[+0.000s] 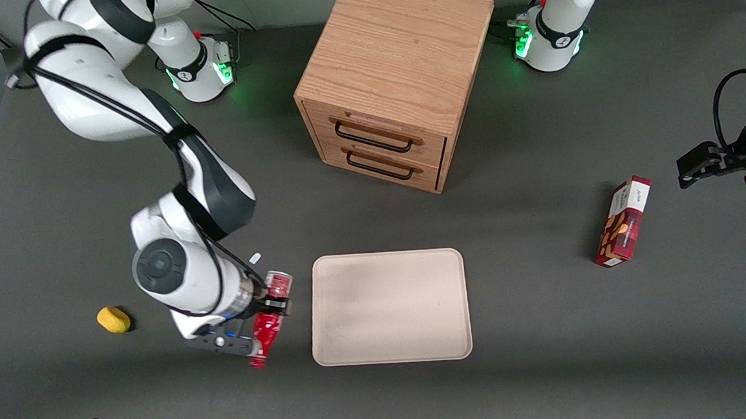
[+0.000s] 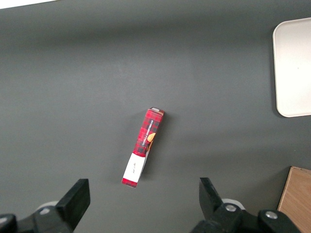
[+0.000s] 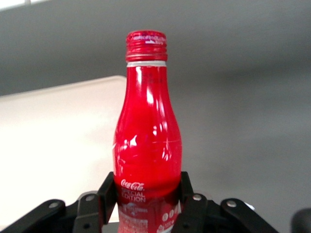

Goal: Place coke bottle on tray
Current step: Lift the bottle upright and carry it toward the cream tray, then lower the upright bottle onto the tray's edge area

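Note:
My right gripper (image 1: 274,307) is shut on the coke bottle (image 1: 268,325), a slim red bottle with a red cap. It holds the bottle tilted, cap toward the front camera, just beside the tray's edge at the working arm's end. In the right wrist view the fingers (image 3: 108,190) press the bottle (image 3: 147,145) at its lower body, at the white-marked label. The tray (image 1: 390,306), flat and beige with a low rim, lies in front of the drawer cabinet. It also shows in the right wrist view (image 3: 53,145) and in the left wrist view (image 2: 293,68).
A wooden two-drawer cabinet (image 1: 391,82) stands farther from the front camera than the tray. A red snack box (image 1: 623,222) lies toward the parked arm's end. A yellow lump (image 1: 113,319) lies toward the working arm's end. A small white scrap (image 1: 255,258) lies by the gripper.

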Robot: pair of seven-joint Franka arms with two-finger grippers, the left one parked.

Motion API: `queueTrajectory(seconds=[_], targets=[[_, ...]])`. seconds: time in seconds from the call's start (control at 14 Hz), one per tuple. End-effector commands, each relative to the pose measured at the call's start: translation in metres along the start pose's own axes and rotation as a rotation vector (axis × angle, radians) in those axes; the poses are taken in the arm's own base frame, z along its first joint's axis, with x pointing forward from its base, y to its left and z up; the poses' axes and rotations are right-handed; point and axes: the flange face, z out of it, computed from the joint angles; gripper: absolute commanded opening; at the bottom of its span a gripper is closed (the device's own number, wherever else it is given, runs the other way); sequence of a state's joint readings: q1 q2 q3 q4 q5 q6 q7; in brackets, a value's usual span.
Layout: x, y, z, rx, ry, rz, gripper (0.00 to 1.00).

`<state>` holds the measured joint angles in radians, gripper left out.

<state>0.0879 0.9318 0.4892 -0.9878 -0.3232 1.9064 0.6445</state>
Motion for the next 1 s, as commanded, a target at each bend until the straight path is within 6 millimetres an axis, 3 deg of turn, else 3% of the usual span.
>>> queueTrajectory(seconds=[0.0,0.29,0.43,0.57,0.79,0.93], targets=[[0.016,0.007,0.037,0.065,-0.059,-0.068,0.22],[0.004,-0.004,0.086,0.06,-0.109,-0.082,0.21],[-0.012,-0.029,0.104,0.058,-0.11,-0.118,0.22],[-0.02,-0.043,0.11,0.051,-0.09,-0.147,0.27],[-0.022,-0.047,0.119,0.025,-0.063,-0.241,0.31],[-0.023,-0.05,0.136,0.042,-0.04,-0.249,0.37]])
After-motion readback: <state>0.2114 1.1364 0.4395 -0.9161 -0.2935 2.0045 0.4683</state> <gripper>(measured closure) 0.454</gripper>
